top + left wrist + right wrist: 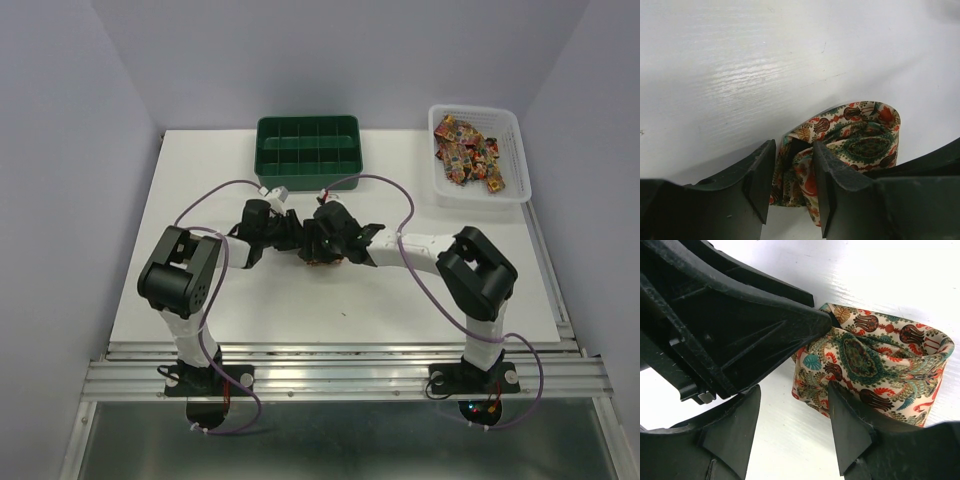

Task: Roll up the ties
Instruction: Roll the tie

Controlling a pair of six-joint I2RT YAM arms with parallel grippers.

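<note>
Table: white wood-grain table point(400, 300), lying under both pairs of jaws
Tray: dark green plastic compartment tray point(307, 148), beyond the jaws and well apart from them
Basket: white plastic lattice basket point(441, 196), far out on the right arm's side, holding a heap of bright patterned ties point(468, 150)
Tie in hand: cream paisley fabric tie point(875, 365) with red and green motifs, bent into a loose, open loop standing on edge between the two grippers
Left gripper point(792, 150): jaws either side of one fold at the loop's end, with fabric filling the gap, so it looks like a grip
Right gripper point(792, 395): jaws apart with bare table between them; one finger point(852, 425) lies against the loop's near side, and nothing is held
Step, as judged: tightening the loop into a roll
Doing it well: keep the left pinch firm as the core, wrap the slack flat and edge-aligned with the right finger, and avoid pushing sideways, which could topple or telescope the coil
</note>
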